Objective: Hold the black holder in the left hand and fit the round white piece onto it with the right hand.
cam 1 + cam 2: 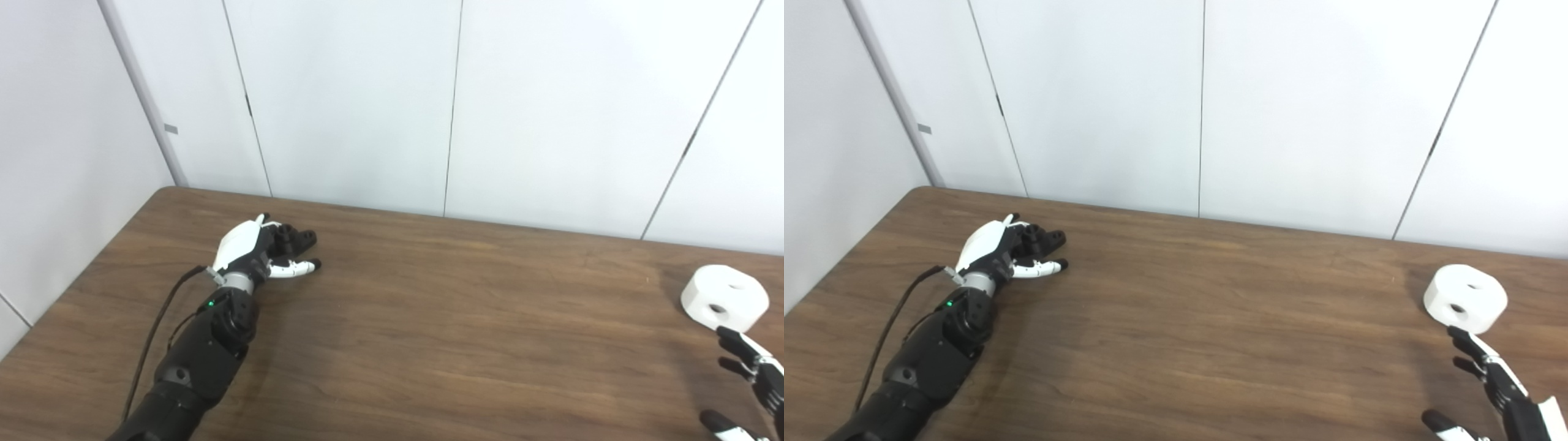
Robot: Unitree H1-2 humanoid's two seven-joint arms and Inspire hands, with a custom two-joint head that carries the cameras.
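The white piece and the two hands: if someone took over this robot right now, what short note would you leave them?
Left hand: far left on the table, fingers curled around something black, probably the holder; whether it is firmly gripped is hard to tell.
Right hand: open, fingers apart, just short of the white piece, not touching it.
White piece: lying flat at the table's right side, holes visible in its top and side.
Done: at most, the holder grasped.
Left: pick up the white piece with the right hand, bring the two together, fit the piece onto the holder.
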